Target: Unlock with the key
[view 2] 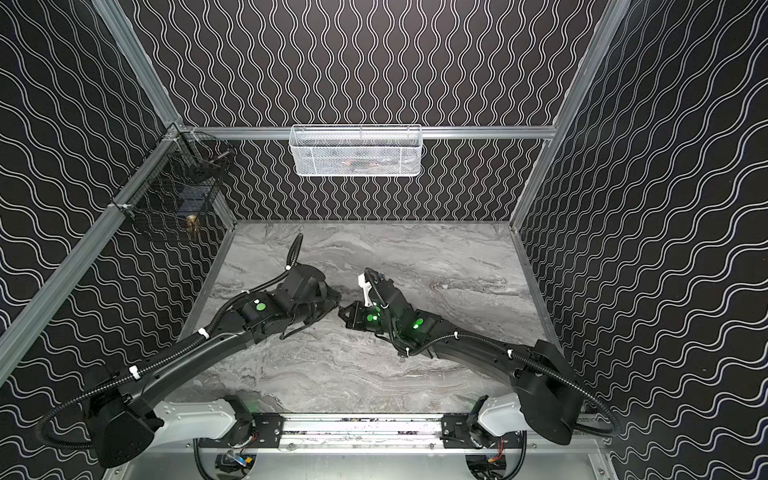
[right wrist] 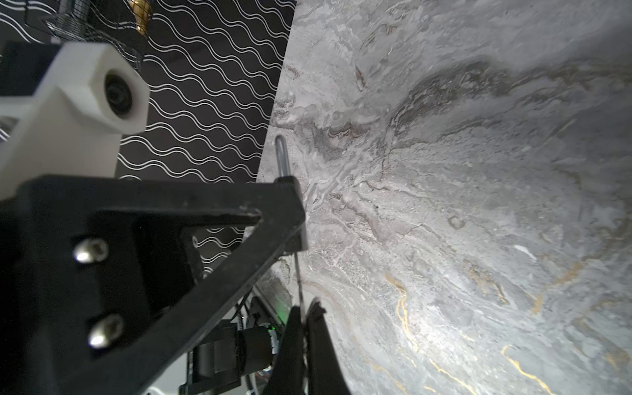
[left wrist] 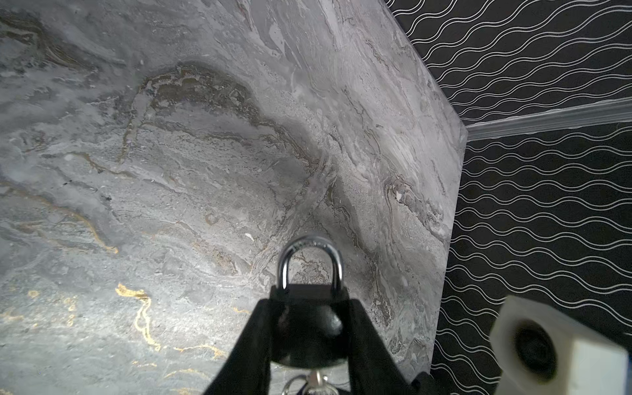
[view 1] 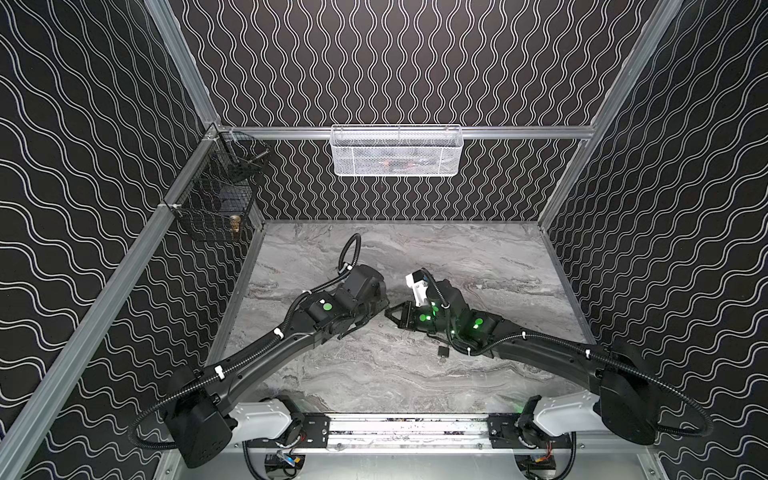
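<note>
The padlock (left wrist: pixel 307 328) is clamped in my left gripper (left wrist: pixel 309 302), its black body pinched between the two fingers at a narrow spread; the silver shackle (left wrist: pixel 309 260) pokes out past the fingertips, and both of its legs look seated in the body. The key (right wrist: pixel 298 280) comes out of the opposite end of the body; my right gripper (right wrist: pixel 305 312) pinches it with the jaws all but together; from the left wrist I catch only its bright head just below the lock. In both top views the two grippers meet tip to tip over the middle of the marble table (view 1: pixel 498 257); the lock is hidden between them there. A small dark item (view 1: pixel 443 353) lies on the table beside my right forearm; I cannot tell what it is. Farther out, a white mesh basket (view 1: pixel 397 151) hangs on the back rail; a black wire basket (view 1: pixel 216 199) hangs on the left rail.
</note>
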### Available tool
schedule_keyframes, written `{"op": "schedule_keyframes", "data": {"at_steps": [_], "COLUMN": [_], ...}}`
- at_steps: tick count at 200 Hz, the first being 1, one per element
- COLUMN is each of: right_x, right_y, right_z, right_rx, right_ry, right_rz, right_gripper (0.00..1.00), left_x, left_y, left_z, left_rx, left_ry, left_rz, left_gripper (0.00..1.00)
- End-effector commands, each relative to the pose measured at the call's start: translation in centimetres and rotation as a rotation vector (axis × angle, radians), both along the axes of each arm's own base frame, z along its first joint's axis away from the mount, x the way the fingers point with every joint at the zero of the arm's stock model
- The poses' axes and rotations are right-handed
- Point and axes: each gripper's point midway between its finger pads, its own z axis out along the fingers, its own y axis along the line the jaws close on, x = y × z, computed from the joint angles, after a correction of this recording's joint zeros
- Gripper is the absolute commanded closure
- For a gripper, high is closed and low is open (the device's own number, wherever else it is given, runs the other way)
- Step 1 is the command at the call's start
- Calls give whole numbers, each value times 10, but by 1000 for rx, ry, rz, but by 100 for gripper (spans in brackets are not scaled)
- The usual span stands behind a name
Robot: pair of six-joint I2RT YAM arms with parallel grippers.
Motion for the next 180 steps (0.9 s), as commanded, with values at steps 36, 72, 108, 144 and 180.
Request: {"op": "schedule_keyframes", "data": {"at_steps": [36, 72, 108, 144, 180], "right_x": [12, 11, 13, 16, 19], "right_y": [22, 21, 15, 17, 19], "right_z": [35, 57, 65, 52, 46], "right_rx": [5, 104, 221, 91, 35], "right_ry": [-214, -237, -150, -185, -252], "right_rz": [1, 38, 62, 15, -3], "right_gripper": [100, 100, 100, 100, 100], "left_x": [-13, -16, -18, -17, -18], "left_y": [-7, 0, 9, 5, -10], "left_z": [-14, -17, -23, -21, -19], "left_rx": [-28, 3, 42, 22, -76], "left_ry": [94, 88, 85, 91, 103], "left_rz": [-31, -28, -5, -5, -28], "left_gripper": [100, 100, 100, 100, 100]}}
